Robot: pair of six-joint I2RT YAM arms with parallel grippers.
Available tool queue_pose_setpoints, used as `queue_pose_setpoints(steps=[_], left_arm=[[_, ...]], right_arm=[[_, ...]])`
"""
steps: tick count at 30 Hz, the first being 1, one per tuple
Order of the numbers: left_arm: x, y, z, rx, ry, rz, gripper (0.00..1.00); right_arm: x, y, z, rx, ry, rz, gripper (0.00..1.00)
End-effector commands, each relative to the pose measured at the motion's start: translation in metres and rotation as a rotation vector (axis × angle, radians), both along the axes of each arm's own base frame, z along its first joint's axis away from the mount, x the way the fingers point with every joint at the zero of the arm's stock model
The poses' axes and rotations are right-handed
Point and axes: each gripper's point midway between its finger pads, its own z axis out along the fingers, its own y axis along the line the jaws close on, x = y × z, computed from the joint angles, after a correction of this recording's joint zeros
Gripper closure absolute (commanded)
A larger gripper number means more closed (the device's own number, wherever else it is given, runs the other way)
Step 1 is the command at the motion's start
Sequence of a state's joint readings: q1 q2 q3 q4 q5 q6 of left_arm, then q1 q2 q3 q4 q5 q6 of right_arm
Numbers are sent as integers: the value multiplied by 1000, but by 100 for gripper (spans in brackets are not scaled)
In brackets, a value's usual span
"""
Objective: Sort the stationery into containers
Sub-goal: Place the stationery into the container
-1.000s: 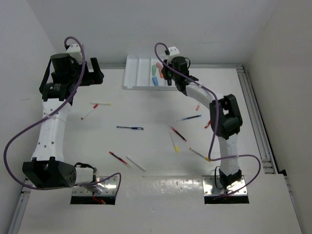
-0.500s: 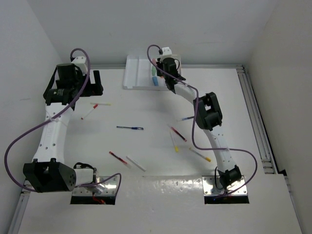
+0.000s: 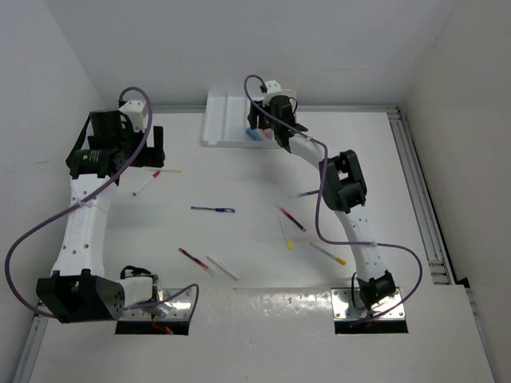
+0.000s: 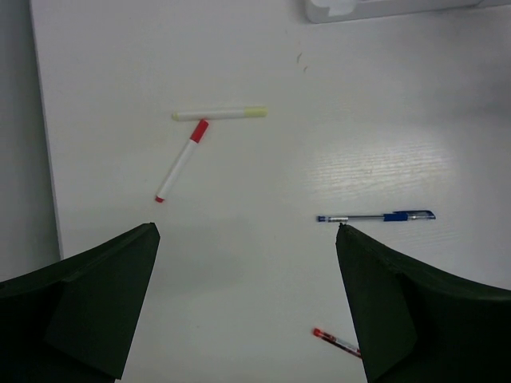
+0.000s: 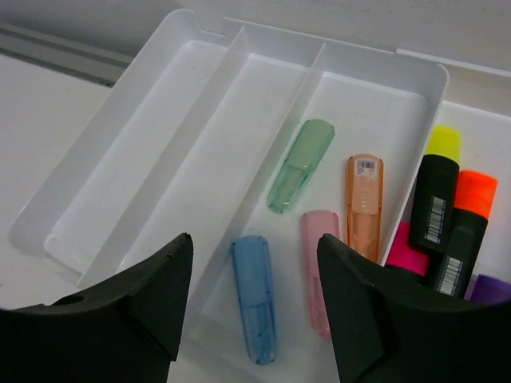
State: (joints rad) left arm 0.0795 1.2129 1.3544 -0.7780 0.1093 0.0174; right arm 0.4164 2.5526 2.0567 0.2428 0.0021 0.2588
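Near us, thin pens like the blue pen (image 3: 213,209) are lying loose on the tabletop (image 3: 247,171), and our left gripper (image 4: 246,239) is hovering above them, spread wide and empty. At the far side our right gripper (image 5: 251,255) is just opening over the white tray (image 5: 152,152), holding nothing. The pink highlighter (image 5: 318,263) is now lying in its third compartment from the left, so we are counting one more item sorted.

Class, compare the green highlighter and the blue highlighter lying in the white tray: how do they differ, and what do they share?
Colour: the green highlighter is pale green, the blue highlighter pale blue. Place: the green highlighter lies deeper in the tray, the blue highlighter by its near end. Both are stubby, translucent and flat in one compartment.
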Motion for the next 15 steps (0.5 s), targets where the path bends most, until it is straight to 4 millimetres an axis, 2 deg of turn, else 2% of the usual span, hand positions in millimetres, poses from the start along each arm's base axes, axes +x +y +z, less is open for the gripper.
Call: queue_pose_setpoints(steps=[1, 2, 3, 5, 6, 8, 9, 10, 11, 12, 13, 14, 15], left_arm=[[-13, 0, 7, 58, -22, -79, 0], [-15, -4, 1, 55, -7, -116, 0], [-17, -4, -2, 75, 2, -140, 0], [-20, -4, -11, 76, 23, -166, 1], [-23, -2, -17, 89, 39, -181, 2], [-24, 3, -27, 108, 64, -198, 6], [-24, 5, -34, 111, 83, -197, 8], [-22, 13, -43, 111, 114, -183, 10], [-21, 15, -49, 126, 134, -204, 13], [-19, 20, -53, 130, 149, -207, 13], [-17, 27, -61, 130, 175, -224, 14], [-16, 29, -68, 126, 195, -240, 14], [-16, 31, -69, 120, 208, -256, 14]], right_arm=[[-20, 12, 106, 60, -117, 95, 37], [-30, 9, 142, 82, -148, 105, 37], [-42, 9, 139, 92, -111, 137, 37], [-67, 8, 153, 99, -71, 185, 38], [-88, 4, 175, 93, -84, 221, 38], [-125, 3, 176, 52, -7, 304, 38], [-145, -4, 190, 21, -21, 326, 38], [-166, -9, 181, -8, 47, 350, 38], [-178, -16, 181, -23, 71, 357, 38], [-199, -27, 186, -43, 80, 366, 37], [-224, -40, 179, -61, 133, 381, 37], [-231, -46, 157, -75, 198, 377, 37], [-244, -61, 172, -71, 170, 362, 36]])
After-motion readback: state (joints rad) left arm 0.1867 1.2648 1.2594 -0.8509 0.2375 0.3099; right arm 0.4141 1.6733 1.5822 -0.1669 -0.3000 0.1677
